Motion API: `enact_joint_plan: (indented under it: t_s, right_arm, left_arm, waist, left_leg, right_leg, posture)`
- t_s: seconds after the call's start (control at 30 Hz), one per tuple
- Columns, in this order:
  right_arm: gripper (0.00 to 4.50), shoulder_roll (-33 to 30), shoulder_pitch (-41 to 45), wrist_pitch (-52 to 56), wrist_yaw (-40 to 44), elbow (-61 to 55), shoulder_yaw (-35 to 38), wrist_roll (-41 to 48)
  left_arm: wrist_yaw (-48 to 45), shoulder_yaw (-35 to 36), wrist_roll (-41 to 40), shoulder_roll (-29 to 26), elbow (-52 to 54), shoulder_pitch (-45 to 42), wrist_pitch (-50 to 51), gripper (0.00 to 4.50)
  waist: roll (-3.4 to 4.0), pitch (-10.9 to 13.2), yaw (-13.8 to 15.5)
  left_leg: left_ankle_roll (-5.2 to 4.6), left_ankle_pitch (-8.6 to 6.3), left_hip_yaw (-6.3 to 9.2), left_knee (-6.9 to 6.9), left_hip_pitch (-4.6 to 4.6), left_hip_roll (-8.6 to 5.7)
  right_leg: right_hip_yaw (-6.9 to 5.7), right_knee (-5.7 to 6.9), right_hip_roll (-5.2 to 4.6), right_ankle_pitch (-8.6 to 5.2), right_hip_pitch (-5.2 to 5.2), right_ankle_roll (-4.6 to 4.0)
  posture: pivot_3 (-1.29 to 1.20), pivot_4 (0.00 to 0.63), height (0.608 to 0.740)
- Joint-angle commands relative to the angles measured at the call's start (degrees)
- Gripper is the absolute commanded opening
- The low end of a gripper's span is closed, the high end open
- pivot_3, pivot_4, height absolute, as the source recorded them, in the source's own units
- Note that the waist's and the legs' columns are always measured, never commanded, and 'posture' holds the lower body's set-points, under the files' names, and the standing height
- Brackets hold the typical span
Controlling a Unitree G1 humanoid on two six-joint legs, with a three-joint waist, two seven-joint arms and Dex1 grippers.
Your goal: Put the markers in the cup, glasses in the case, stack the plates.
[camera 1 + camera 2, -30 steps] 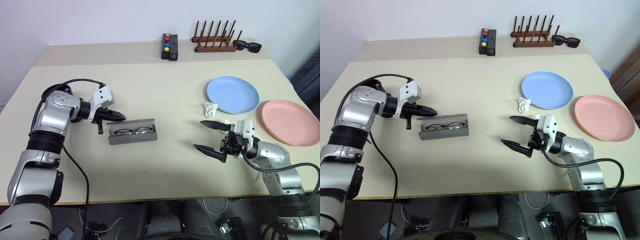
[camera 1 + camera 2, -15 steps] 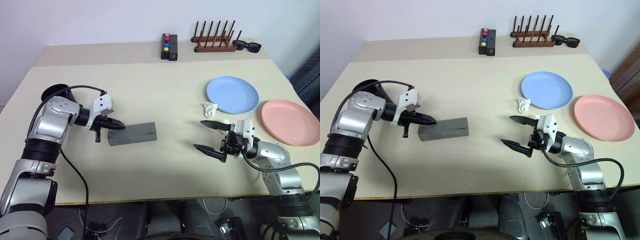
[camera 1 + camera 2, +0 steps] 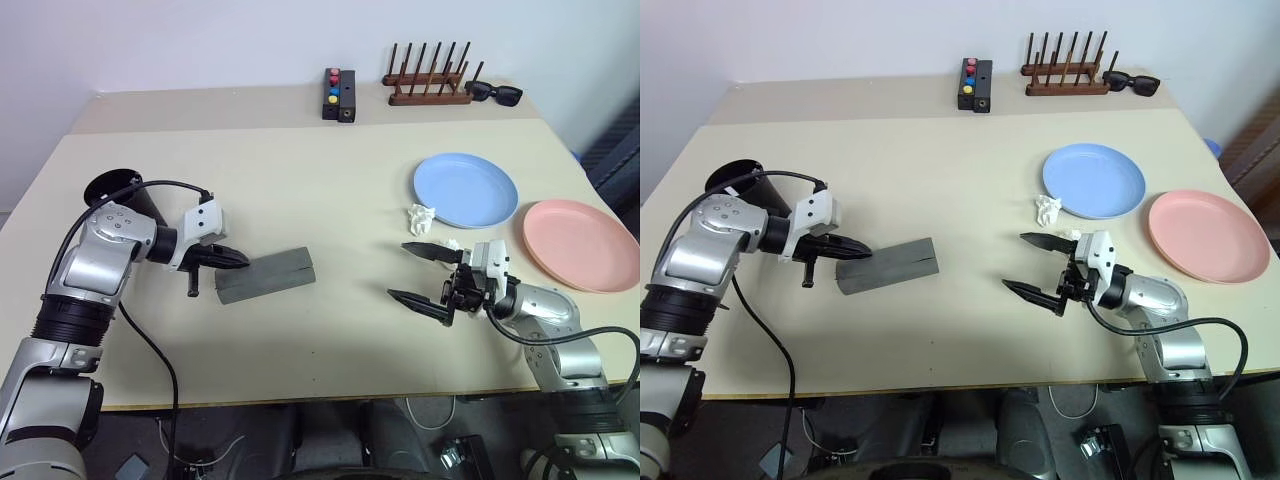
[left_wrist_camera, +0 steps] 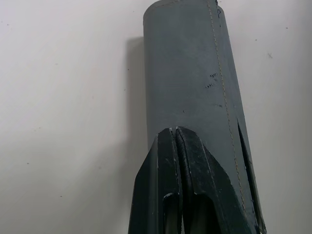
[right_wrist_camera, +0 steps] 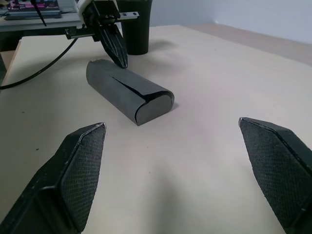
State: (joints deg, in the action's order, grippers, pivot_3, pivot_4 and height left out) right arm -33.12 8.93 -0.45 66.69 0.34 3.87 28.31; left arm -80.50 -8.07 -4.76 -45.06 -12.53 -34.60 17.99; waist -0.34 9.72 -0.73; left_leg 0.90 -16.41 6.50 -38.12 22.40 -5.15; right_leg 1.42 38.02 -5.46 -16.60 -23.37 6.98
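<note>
light: bright, even, diffuse | shadows: soft, short, under the case (image 3: pixel 266 274) and plates (image 3: pixel 466 189) | glare: none | blur: right wrist view's near fingertips (image 5: pixel 78 165) soft | head views sharp, no visible edge distortion

The left hand (image 3: pixel 235 259) has its fingers pressed together, while the right hand (image 3: pixel 422 273) gapes wide.
</note>
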Motion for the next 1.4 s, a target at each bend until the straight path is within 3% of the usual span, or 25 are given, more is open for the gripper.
enact_joint_plan:
  t_s: [0.03, 0.57, 0.67, 0.97, 1.2, 1.4]
  right_arm:
    - [4.5, 0.2, 0.4, -1.1, -0.2, -0.3, 1.2, 0.1]
    - [4.5, -0.8, 0.7, -0.3, -6.0, -0.5, 4.0, -1.4]
    - [4.5, -0.9, 0.6, -1.1, -7.9, 0.6, 4.8, -2.9]
    - [4.5, -4.1, 1.6, 1.0, -19.0, 1.3, 7.2, -11.3]
    - [4.5, -6.4, 2.1, 6.6, -22.9, -0.9, 11.0, -10.1]
    - [4.5, -7.8, 2.6, 8.3, -27.2, -0.5, 13.8, -11.6]
  left_arm:
    - [2.5, -0.1, 0.1, 0.9, -2.6, -0.3, -0.8, 0.05]
    - [13.5, 7.7, -5.7, 3.3, -3.9, -7.4, 1.2, 0.05]
    - [18.7, 9.6, -7.4, 5.7, 0.3, -7.3, 3.2, 0.05]
    - [29.8, 8.7, -17.6, 15.4, 26.6, 2.0, 22.0, 0.05]
    - [38.8, 4.4, -19.4, 23.9, 32.9, 3.6, 27.5, 0.05]
    - [34.6, 2.7, -21.5, 19.8, 34.4, 4.3, 27.8, 0.05]
  waist:
    - [0.0, 0.0, 0.0]
    - [-0.04, 0.0, 0.1]
    - [-0.05, 0.0, 0.2]
    - [-0.03, 0.0, 0.0]
    - [-0.06, 0.0, 0.4]
    - [-0.05, 0.0, 0.0]
  left_leg:
    - [0.0, 0.0, 0.0, 0.0, 0.0, 0.0]
    - [0.04, 0.02, 0.0, -0.01, 0.05, 0.0]
    - [0.04, 0.03, 0.0, -0.02, 0.05, -0.02]
    - [0.27, 0.16, -0.02, 0.03, 0.06, 0.02]
    - [0.28, 0.16, -0.02, -0.03, 0.04, -0.01]
    - [0.28, 0.16, -0.04, 0.03, 0.03, 0.0]
  right_leg:
    - [0.0, 0.0, 0.0, 0.0, 0.0, 0.0]
    - [0.0, 0.01, 0.0, 0.0, -0.06, 0.0]
    - [-0.01, 0.01, -0.02, 0.0, -0.05, 0.0]
    - [0.04, 0.01, -0.02, 0.0, -0.08, 0.0]
    - [0.03, -0.03, -0.04, 0.0, 0.01, 0.0]
    - [0.04, -0.04, -0.02, 0.0, -0.02, 0.0]
  posture:
    - [0.0, 0.15, 0.74]
    - [0.0, 0.15, 0.74]
    - [0.0, 0.15, 0.74]
    - [0.0, 0.15, 0.74]
    - [0.0, 0.15, 0.74]
    - [0.0, 0.15, 0.74]
